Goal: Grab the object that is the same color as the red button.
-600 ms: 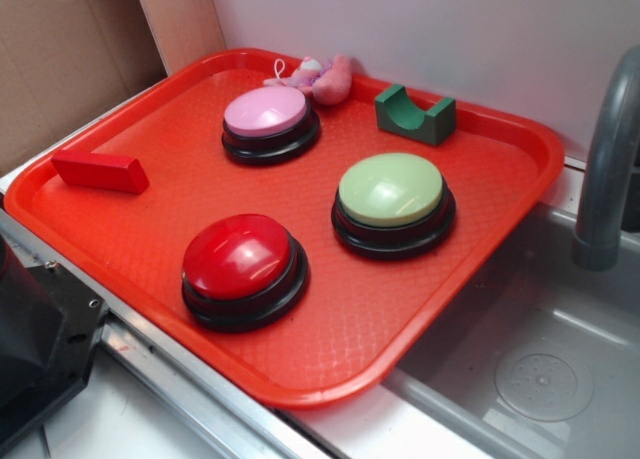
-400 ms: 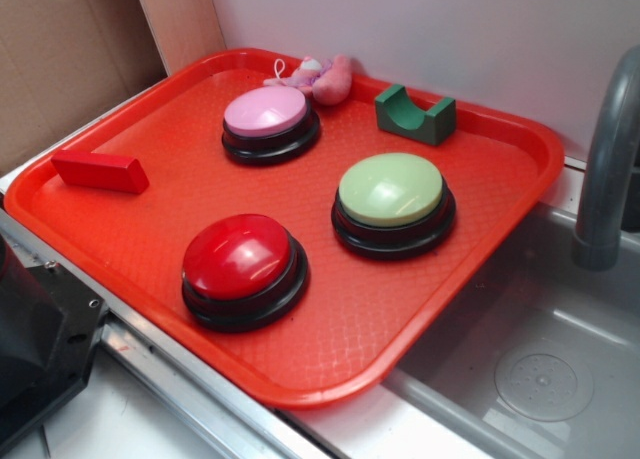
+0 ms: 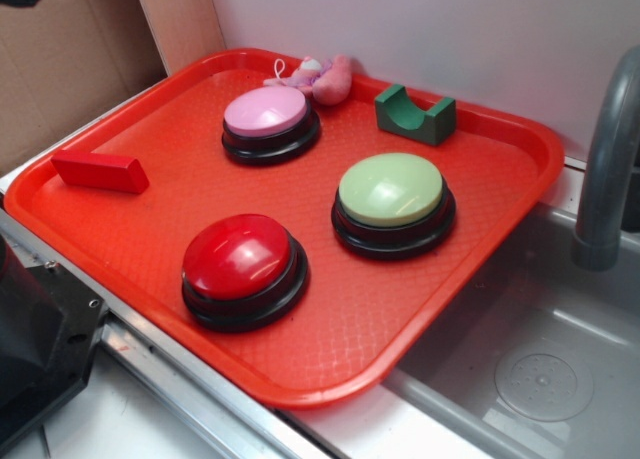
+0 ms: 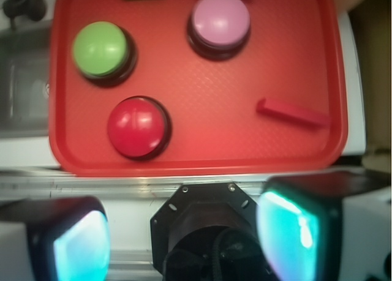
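Observation:
The small red block (image 3: 100,171) lies flat near the left edge of the red tray (image 3: 480,209), apart from everything else. In the wrist view the block (image 4: 293,113) shows at the tray's right side. The red button (image 3: 238,257) with its glossy dome on a black base stands at the tray's front, and appears in the wrist view too (image 4: 137,127). My gripper (image 4: 184,238) hangs high above the robot's base, off the tray's front edge. It is open, its cyan pads (image 4: 288,235) wide apart with nothing between them.
A pink-domed button (image 3: 266,112), a pale green-domed button (image 3: 390,189), a green arch block (image 3: 415,114) and a pink plush toy (image 3: 318,77) share the tray. A grey sink (image 3: 540,359) and faucet (image 3: 605,169) lie to the right. The black robot base (image 3: 30,339) sits front left.
A dark part of the arm has come further into the top left corner of the exterior view. Nothing on the tray has moved.

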### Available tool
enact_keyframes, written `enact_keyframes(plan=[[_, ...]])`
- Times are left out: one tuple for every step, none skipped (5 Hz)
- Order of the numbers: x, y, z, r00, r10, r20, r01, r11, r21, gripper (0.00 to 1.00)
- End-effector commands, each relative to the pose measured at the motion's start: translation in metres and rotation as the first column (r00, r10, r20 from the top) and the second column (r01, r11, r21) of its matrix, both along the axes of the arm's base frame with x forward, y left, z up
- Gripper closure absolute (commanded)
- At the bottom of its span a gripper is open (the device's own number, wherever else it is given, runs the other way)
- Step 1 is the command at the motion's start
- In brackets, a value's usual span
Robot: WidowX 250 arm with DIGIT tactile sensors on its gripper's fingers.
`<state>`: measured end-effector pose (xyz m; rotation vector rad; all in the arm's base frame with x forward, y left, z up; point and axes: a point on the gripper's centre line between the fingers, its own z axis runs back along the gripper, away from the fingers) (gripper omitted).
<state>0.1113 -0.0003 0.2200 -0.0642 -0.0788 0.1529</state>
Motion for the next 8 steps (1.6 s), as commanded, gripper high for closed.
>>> enact_keyframes(plan=[[-0.005,0.045,-0.039,0.924,0.382,-0.035,-0.382,0.924,0.005,0.0],[-0.01,0.069,-0.061,0.8,0.599,-0.032,-0.597,0.8,0.056,0.0],[-0.011,0.09,-0.084,0.626,0.779,-0.036,-0.774,0.626,0.093,0.0],[-0.005,0.104,-0.102,0.501,0.865,-0.023,-0.862,0.501,0.076,0.0],[0.006,0.122,-0.125,0.333,0.943,-0.02,-0.941,0.333,0.06,0.0],[0.02,0.13,-0.143,0.21,0.977,-0.018,-0.977,0.211,0.014,0.0],[0.035,0.136,-0.16,0.179,0.984,0.003,-0.983,0.178,0.033,0.0],[0.045,0.141,-0.18,0.187,0.982,0.002,-0.982,0.187,-0.005,0.0]])
